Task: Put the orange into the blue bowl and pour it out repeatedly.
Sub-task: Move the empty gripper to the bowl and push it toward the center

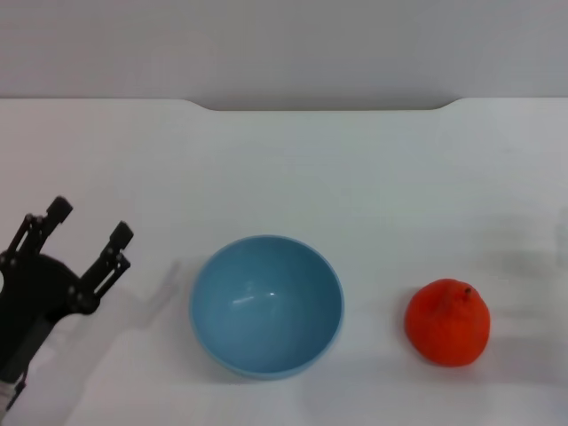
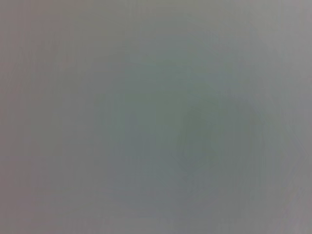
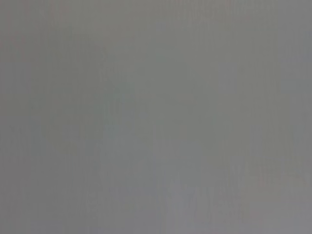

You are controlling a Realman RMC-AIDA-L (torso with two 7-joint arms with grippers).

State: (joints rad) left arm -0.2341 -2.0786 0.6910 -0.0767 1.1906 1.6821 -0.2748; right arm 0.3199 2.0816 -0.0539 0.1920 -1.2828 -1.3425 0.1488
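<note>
The orange (image 1: pixel 447 322) is sitting on the white worktop (image 1: pixel 293 169), on the robot's right side near the front edge. It is bright red-orange and roundish, with a slightly dimpled skin and a small stem nub showing near its top. The bowl (image 1: pixel 266 306) is standing upright to its left, apart from it with a strip of bare worktop between them. The bowl is light blue, round and deep, with a glossy inside catching a small highlight, and nothing is lying in it.

The left claw (image 1: pixel 89 224) is hovering at the robot's left, beside the bowl but not touching it, its two black fingers (image 1: pixel 117 238) spread apart and gripping nothing. A faint shadow is falling on the worktop between the claw and the bowl. The right claw is not showing in the head view.

The worktop's far edge is running straight across the upper part of the view, with a shallow notch cut into its middle. Wide bare surface is lying behind the bowl and the orange, and more is lying to the right of the orange. Both wrist views are showing only a featureless grey field.
</note>
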